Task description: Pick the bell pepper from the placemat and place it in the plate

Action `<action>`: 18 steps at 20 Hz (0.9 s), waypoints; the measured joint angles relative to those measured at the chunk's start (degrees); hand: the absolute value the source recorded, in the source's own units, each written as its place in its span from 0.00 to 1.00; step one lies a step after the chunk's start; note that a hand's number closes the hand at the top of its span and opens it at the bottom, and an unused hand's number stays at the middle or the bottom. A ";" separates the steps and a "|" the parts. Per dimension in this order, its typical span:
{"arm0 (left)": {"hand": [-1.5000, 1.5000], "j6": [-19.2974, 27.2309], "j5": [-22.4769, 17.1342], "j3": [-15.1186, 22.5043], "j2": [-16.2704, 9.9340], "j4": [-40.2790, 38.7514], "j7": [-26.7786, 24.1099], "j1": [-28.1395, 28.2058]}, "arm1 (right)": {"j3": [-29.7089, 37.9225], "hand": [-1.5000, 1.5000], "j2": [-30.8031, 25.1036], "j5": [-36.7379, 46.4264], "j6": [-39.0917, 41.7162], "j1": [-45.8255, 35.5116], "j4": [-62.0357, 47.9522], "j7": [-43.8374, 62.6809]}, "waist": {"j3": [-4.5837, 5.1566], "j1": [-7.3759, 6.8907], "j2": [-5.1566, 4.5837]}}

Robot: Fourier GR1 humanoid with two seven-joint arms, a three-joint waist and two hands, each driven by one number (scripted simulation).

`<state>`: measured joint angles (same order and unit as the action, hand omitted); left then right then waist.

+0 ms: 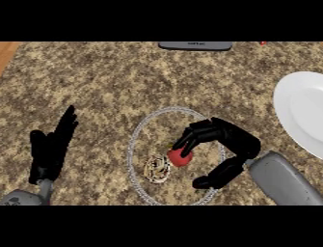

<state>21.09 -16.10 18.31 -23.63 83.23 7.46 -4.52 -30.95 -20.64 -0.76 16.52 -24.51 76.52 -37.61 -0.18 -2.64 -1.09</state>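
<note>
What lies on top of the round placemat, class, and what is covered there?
On the round placemat lies a red bell pepper, with the right hand curling over it. The fingers hide the pepper's upper part. A pale patterned patch sits beside it.

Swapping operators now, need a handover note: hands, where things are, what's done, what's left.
Right hand: over the round wire-rimmed placemat, fingers curled at the small red bell pepper; cannot tell whether it is lifted.
Left hand: open, resting at the view's lower left, holding nothing.
Round white plate: at the right edge, nothing on it.
Done: reach to the pepper.
Left: lift it, carry right, set it in the plate.
</note>
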 measured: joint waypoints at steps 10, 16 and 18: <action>0.50 2.37 2.22 0.59 2.42 -1.25 1.72 -0.24 | -5.99 0.00 -1.83 21.67 -6.41 -9.97 -7.42 -5.16 | 0.16 1.74 0.94; 0.50 0.75 1.79 -1.46 2.35 -3.56 1.04 -0.92 | -8.96 0.00 -2.84 30.46 -3.64 -14.54 -4.11 3.91 | 0.23 2.46 1.21; 0.50 1.61 2.58 -1.00 2.90 -2.68 1.41 -0.39 | -10.86 0.00 -2.33 33.10 -1.26 -15.64 -3.60 7.40 | 0.23 2.37 1.27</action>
<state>22.70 -13.52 17.32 -20.73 80.55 8.87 -4.90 -41.81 -22.96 32.35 15.26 -40.15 72.92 -30.21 0.05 -0.27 0.18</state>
